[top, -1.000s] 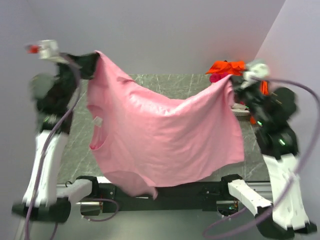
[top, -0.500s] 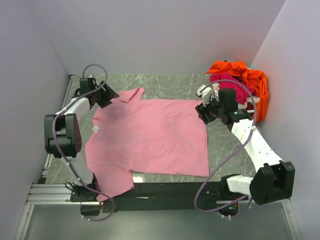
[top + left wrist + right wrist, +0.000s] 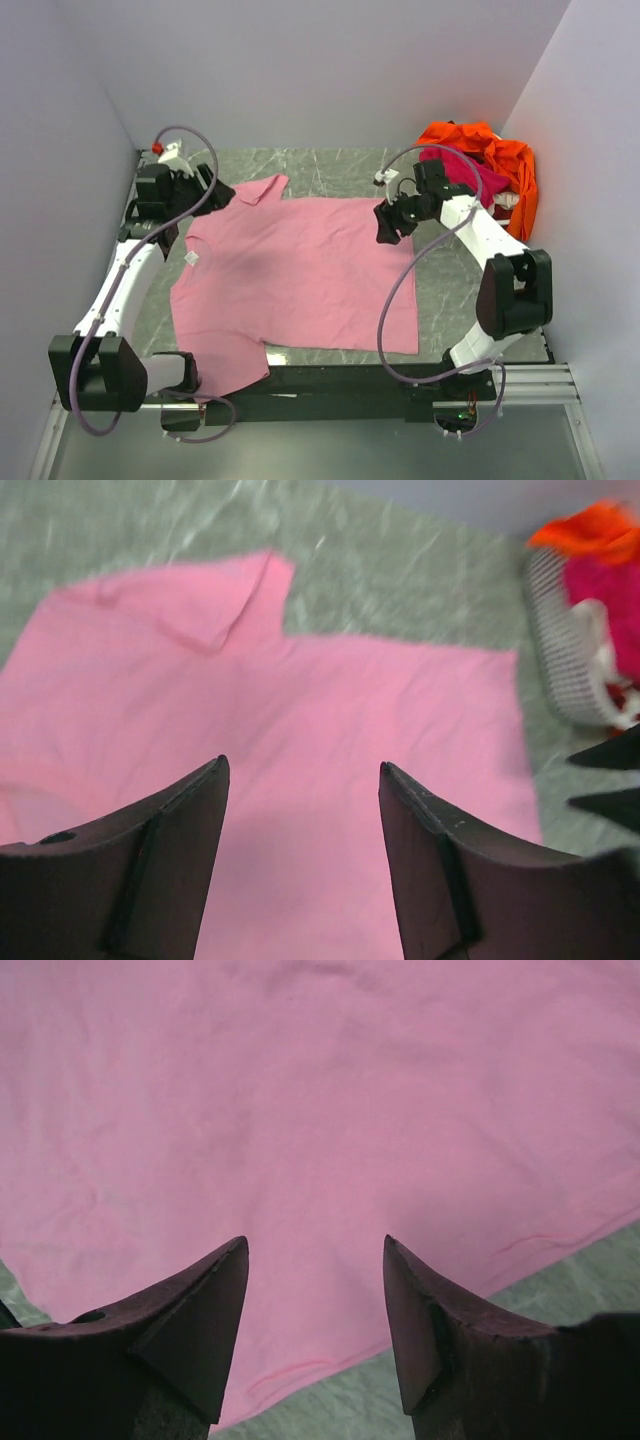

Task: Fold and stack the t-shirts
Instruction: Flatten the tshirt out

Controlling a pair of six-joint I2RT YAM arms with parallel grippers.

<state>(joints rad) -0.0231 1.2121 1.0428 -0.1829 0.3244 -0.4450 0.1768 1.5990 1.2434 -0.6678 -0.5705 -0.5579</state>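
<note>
**Entry 1. Light pink t-shirt (image 3: 300, 275).** Spread flat across the middle of the table (image 3: 330, 168). The neck and its white label (image 3: 192, 258) lie toward my left arm and the hem (image 3: 405, 285) toward my right. The far sleeve (image 3: 258, 190) is folded over on itself. The near sleeve (image 3: 225, 365) drapes over the table's near edge onto the frame rail (image 3: 340, 378).

**Entry 2. Left gripper (image 3: 213, 192).** Over the shirt's far left corner, beside the far sleeve. My fingers are spread wide with nothing between them.

**Entry 3. Right gripper (image 3: 386, 224).** Over the far corner of the hem. The jaws are likewise apart and empty.

**Entry 4. Basket (image 3: 505, 200).** White, in the far right corner of the table. It holds the magenta t-shirt (image 3: 470, 178), and the orange t-shirt (image 3: 495, 150) is heaped over its rim.

**Entry 5. Open room.**
- 1 bare strip of table runs along the far edge.
- 1 narrower strip lies between the hem and the basket.
- The walls (image 3: 60, 150) stand close on 3 sides: left, far and right.

**Entry 6. Differences between views.**
- Only the top view shows the overhanging near sleeve and both arms.
- My left wrist view alone shows the basket's mesh side, with 2 dark tips of my right gripper at its right border.
- My right wrist view shows little but pink cloth, with the hem cutting across a sliver of grey table below.
</note>
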